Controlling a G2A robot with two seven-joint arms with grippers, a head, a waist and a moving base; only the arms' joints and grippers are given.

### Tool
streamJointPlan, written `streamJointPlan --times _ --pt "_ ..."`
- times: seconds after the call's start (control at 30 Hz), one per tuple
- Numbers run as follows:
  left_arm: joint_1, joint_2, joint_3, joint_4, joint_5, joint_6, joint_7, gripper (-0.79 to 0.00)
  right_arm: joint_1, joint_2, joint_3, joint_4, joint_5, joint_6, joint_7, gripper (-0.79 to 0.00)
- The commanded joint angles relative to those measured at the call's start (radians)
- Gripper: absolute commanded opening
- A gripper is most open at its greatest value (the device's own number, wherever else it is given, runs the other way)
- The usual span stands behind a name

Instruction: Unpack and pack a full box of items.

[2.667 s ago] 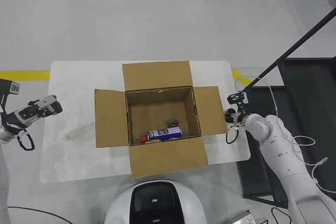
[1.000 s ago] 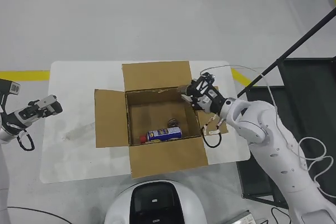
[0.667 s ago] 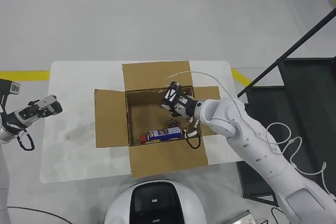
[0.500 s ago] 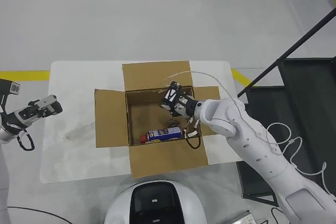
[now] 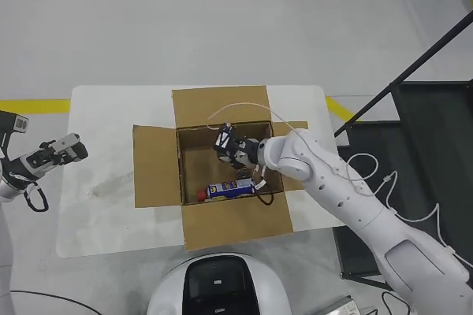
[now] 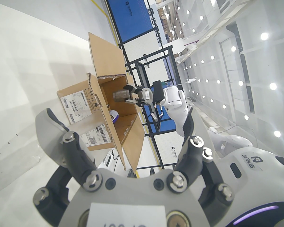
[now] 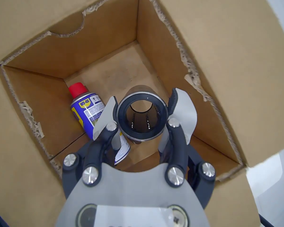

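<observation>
Right wrist view: we have the right gripper point(image 7: 144, 106) clamped on a metal cylinder point(image 7: 122, 119), one finger on each side, open bore facing the camera. Do we agree on where it sits?
> Agreed. We put it over the opening of the cardboard box point(image 5: 158, 165), clear of the floor and walls. From the left wrist view it hangs near the rim; we can't tell exactly how deep.

What else do we see in the box?
> One spray can point(image 7: 90, 109), blue and yellow body, red cap. It lies on its side on the box floor. In the top view it runs along the wall nearest us, cap toward our left. Cylinder and can are apart, with the cylinder higher up.

Box state?
> All four flaps are folded outward, torn edges along the rim. It sits mid-way across the white table point(image 5: 102, 118). We see printed labels on the outer wall facing our left arm.

And the left gripper point(image 5: 71, 150)?
> It's at the table's left edge, well apart from the box. Fingers are spread wide with nothing between them.
</observation>
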Motion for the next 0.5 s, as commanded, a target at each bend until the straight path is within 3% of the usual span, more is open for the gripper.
streamJointPlan --times 0.0,0.37,0.4,0.43,0.47 --pt "0.000 0.000 0.000 0.000 0.000 0.000 0.000 0.000 0.043 -0.031 -0.065 0.088 0.005 -0.005 -0.018 -0.785" --pt "0.000 0.000 0.000 0.000 0.000 0.000 0.000 0.000 0.161 -0.159 -0.230 0.404 0.001 -0.016 -0.135 -0.785" --pt "0.000 0.000 0.000 0.000 0.000 0.000 0.000 0.000 0.166 -0.166 -0.236 0.422 0.000 -0.019 -0.139 -0.683" --pt "0.000 0.000 0.000 0.000 0.000 0.000 0.000 0.000 0.170 -0.173 -0.241 0.438 -0.002 -0.020 -0.142 -0.533" --pt "0.000 0.000 0.000 0.000 0.000 0.000 0.000 0.000 0.174 -0.179 -0.245 0.452 -0.003 -0.022 -0.145 -0.280"
